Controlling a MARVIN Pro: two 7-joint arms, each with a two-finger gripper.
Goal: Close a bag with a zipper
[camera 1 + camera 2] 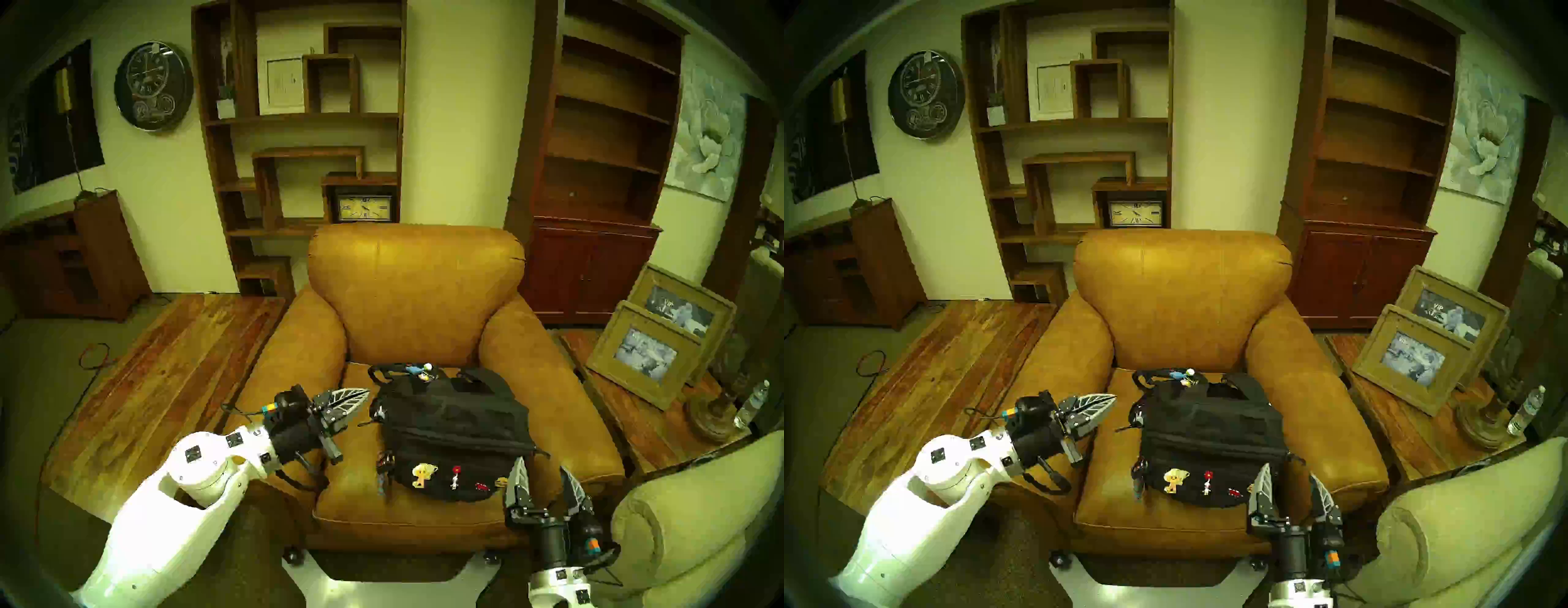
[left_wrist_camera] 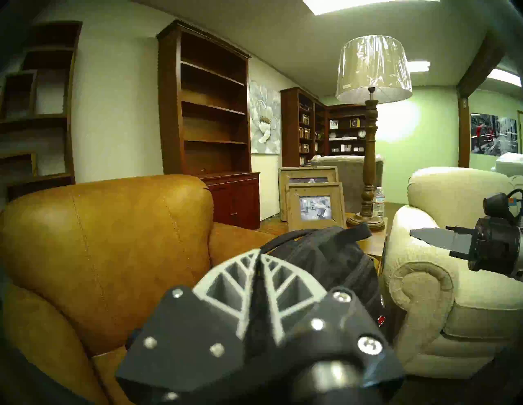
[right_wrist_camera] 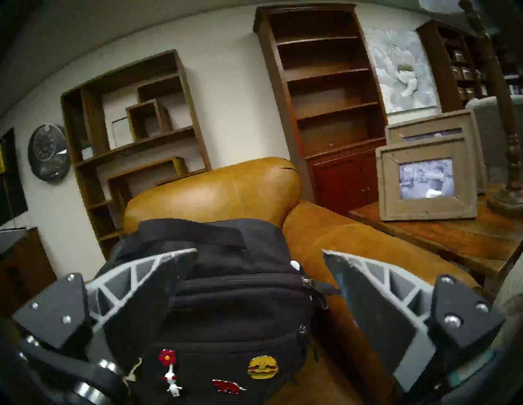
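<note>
The bag (image 1: 454, 429) lay between the left tool (image 1: 360, 397), pinched together, and the right tool (image 1: 545, 477), spread wide.

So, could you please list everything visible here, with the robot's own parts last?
bag: one, black, on the armchair seat
pins: several, colourful, on the bag's front
zipper: one, black, along the bag's top
armchair: one, tan leather, centre
picture frames: two, light wood, on the side table
water bottle: one, clear, beside the lamp base
wall clock: one, black, left wall
left pincer: shut, empty, left of the bag
right pincer: open, near the bag's right end
</note>
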